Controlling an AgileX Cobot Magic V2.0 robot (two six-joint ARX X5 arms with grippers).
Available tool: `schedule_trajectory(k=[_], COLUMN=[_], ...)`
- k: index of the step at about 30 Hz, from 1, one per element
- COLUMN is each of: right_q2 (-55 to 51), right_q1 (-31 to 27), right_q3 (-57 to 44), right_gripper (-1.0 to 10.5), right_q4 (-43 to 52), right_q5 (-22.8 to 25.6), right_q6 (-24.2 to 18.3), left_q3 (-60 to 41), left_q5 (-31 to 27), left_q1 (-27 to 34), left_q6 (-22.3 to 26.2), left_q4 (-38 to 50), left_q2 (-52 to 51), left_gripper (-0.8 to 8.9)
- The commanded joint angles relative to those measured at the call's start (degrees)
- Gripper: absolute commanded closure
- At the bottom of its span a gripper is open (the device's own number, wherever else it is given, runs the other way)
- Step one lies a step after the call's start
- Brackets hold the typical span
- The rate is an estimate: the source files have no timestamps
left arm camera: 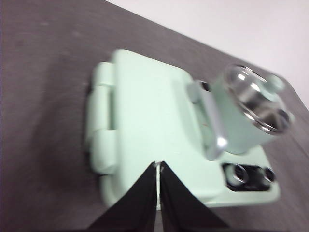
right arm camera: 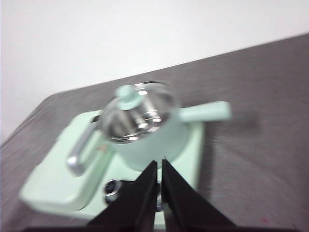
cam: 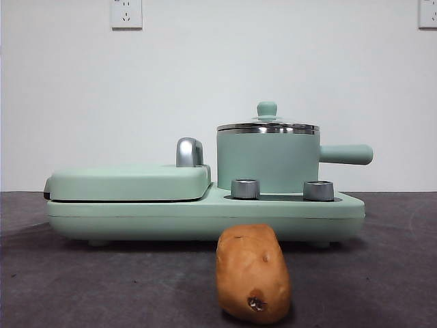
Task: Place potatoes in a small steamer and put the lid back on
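Observation:
The orange-brown potato (cam: 253, 274) lies on the dark table in front of the appliance, a dark blemish at its near end. The mint-green small steamer (cam: 268, 161) stands on the right of the base, its straight handle (cam: 346, 154) pointing right. The glass lid (cam: 268, 126) with its green knob (cam: 267, 108) sits on the steamer. Held up short of the appliance, on the griddle side, is my left gripper (left arm camera: 158, 165), shut and holding nothing. My right gripper (right arm camera: 159, 164) is also shut and is held up short of the appliance, pointing towards the steamer (right arm camera: 149, 135) and lid (right arm camera: 137, 110). Neither gripper shows in the front view.
A flat green griddle cover (cam: 130, 182) with a chrome handle (cam: 189, 152) fills the left of the base (cam: 205, 215). Two metal dials (cam: 246, 188) sit on the base below the steamer. A white wall stands behind the table.

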Motion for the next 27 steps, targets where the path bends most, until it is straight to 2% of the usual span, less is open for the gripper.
schedule_trajectory(k=[1, 4, 10, 13, 19, 22, 27], right_q2=[3.96, 8.46, 15.8, 17.38, 17.84, 17.84, 17.84], right_q1=[0.85, 1.68, 3.45, 3.93, 5.11, 5.49, 5.95], right_q3=[4.61, 8.98, 14.53, 14.8, 14.78, 14.78, 14.78], right_gripper=[9.3, 9.3, 9.3, 9.3, 9.3, 8.0, 5.7], right_q4=[-0.74, -2.43, -6.19, -6.16, -5.95, -5.95, -5.84], right_q5=[-4.07, -7.87, -15.76, -17.25, -16.79, -16.79, -16.79], right_q6=[-4.87, -6.69, -14.49, -15.56, -15.52, -15.43, -15.3], left_q3=[6.36, 12.28, 20.7, 21.86, 21.86, 21.86, 21.86], left_q5=[3.72, 7.43, 16.0, 17.31, 17.25, 17.16, 17.16], left_q1=[-1.2, -2.75, -6.49, -7.91, -8.55, -8.55, -8.57], left_q6=[4.5, 7.28, 13.42, 15.52, 16.59, 16.59, 16.55], left_q4=[-2.05, -5.6, -9.29, -8.39, -7.37, -7.34, -7.37], left_q2=[4.76, 10.12, 17.84, 19.08, 19.1, 19.1, 19.1], left_gripper=[8.04, 8.05, 8.05, 8.05, 8.0, 6.97, 3.85])
